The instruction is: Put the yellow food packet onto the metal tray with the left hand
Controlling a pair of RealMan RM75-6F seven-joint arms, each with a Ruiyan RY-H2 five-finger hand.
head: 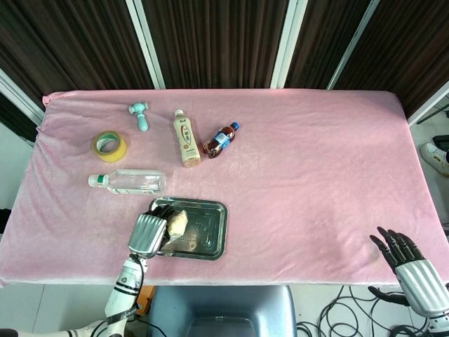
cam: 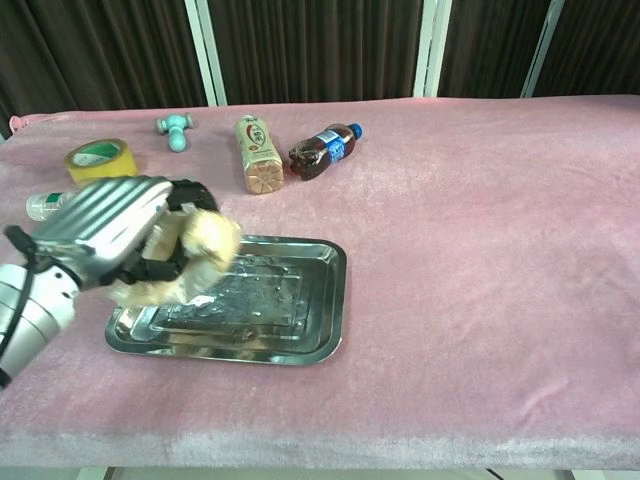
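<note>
My left hand (head: 149,232) (cam: 110,230) grips the yellow food packet (head: 175,222) (cam: 200,250) and holds it above the left part of the metal tray (head: 208,242) (cam: 300,300). The packet bulges out from between the fingers, lifted off the tray floor. The tray lies on the pink cloth near the front edge. My right hand (head: 410,263) hangs off the table's front right corner, fingers spread and empty; the chest view does not show it.
A clear water bottle (head: 130,182) (cam: 45,205) lies just behind the tray's left end. Further back lie a yellow tape roll (head: 110,146) (cam: 97,158), a teal toy hammer (head: 139,115) (cam: 175,130), a beige drink bottle (head: 186,138) (cam: 258,152) and a dark cola bottle (head: 221,140) (cam: 320,150).
</note>
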